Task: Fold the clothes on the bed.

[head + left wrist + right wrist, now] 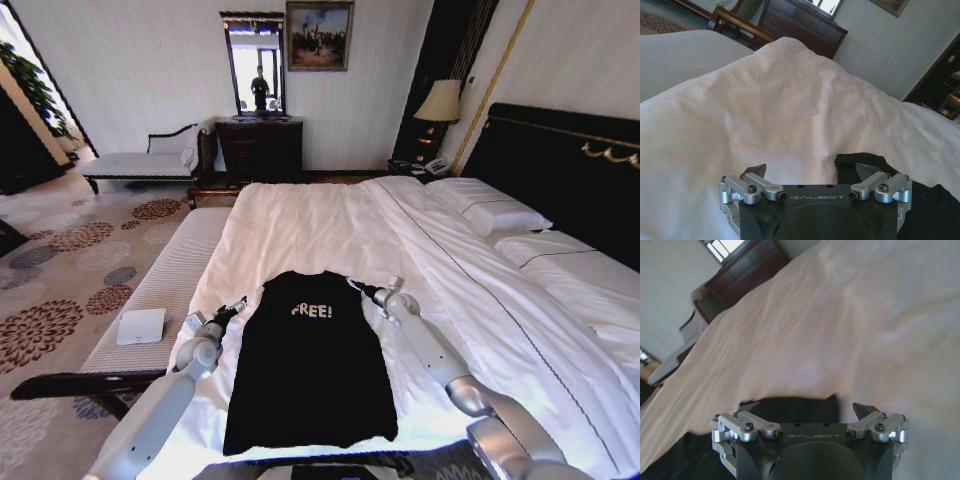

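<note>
Shirt: we see the black sleeveless shirt with white "FREE!" lettering lying flat on the near part of the white-sheeted bed | left gripper spread, at its left shoulder | right gripper spread, at its right shoulder.

Pale walls, floral carpet, dark dresser under mirror (painting beside), bedside lamp.
</note>
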